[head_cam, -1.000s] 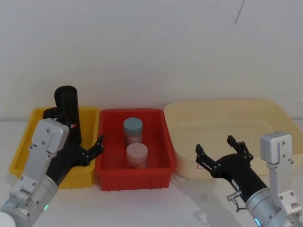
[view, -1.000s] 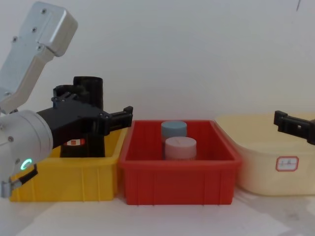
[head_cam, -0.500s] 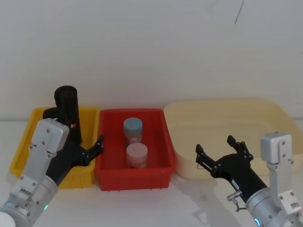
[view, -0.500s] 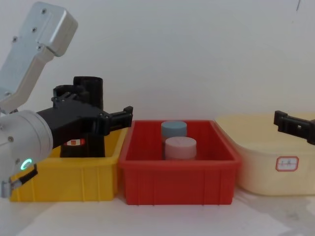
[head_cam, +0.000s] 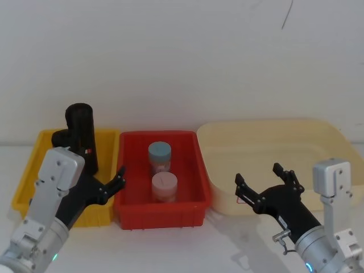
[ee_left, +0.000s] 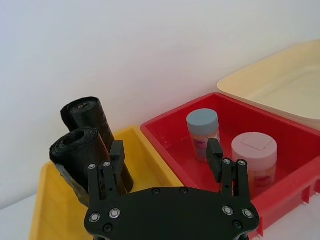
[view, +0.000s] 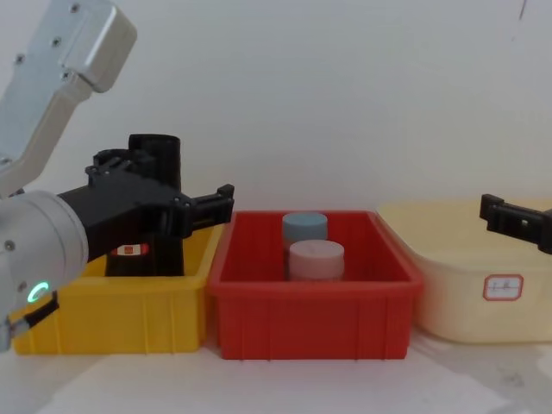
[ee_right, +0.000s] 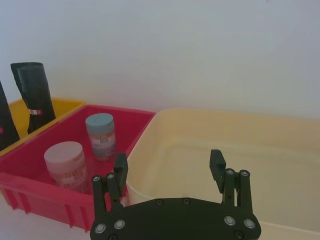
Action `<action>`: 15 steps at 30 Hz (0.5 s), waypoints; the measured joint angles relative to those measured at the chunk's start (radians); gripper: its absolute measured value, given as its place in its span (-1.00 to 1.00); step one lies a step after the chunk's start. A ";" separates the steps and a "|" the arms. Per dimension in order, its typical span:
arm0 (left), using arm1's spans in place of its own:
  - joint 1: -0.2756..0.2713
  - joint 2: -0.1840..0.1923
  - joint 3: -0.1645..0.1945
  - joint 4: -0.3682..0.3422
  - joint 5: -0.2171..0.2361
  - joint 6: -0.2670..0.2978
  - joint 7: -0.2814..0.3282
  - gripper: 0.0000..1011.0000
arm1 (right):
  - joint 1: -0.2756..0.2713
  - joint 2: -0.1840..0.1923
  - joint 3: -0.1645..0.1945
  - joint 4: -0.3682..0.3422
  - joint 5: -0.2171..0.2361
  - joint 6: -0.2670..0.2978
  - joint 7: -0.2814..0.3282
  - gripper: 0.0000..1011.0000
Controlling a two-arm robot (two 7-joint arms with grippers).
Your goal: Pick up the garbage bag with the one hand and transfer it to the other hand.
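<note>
Two black garbage bag rolls stand in the yellow bin (head_cam: pixel 28 190): a tall one (head_cam: pixel 82 133) and a second (head_cam: pixel 59 138) beside it, both also in the left wrist view (ee_left: pixel 89 119) (ee_left: pixel 74 156). My left gripper (head_cam: pixel 108 185) (ee_left: pixel 165 157) hangs open just in front of the bin, near the rolls but touching neither. In the chest view it (view: pixel 172 207) overlaps the tall roll (view: pixel 155 151). My right gripper (head_cam: pixel 259 176) (ee_right: pixel 169 169) stands open in front of the cream tub, holding nothing.
A red bin (head_cam: pixel 162 213) in the middle holds a blue-grey cylinder (head_cam: pixel 160 154) and a pale pink one (head_cam: pixel 164 186). A large cream tub (head_cam: pixel 273 142) sits at the right. A white wall lies behind, with bare white table in front of the bins.
My left arm has drawn back and up a little from the yellow bin. The right arm and the rolls have not moved.
</note>
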 joint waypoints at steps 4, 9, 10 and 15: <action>0.026 0.006 -0.005 -0.032 0.009 0.008 0.015 0.98 | 0.000 0.000 0.000 0.000 0.000 0.000 0.000 0.98; 0.064 0.013 -0.018 -0.072 0.016 0.014 0.037 0.98 | 0.000 0.000 0.000 0.000 0.000 0.000 0.000 0.98; 0.077 0.015 -0.024 -0.083 0.017 0.014 0.043 0.98 | 0.000 0.000 0.000 0.000 0.000 0.000 0.000 0.98; 0.129 0.019 -0.051 -0.120 0.013 0.004 0.069 0.98 | 0.000 0.000 0.000 0.000 0.000 0.000 0.000 0.98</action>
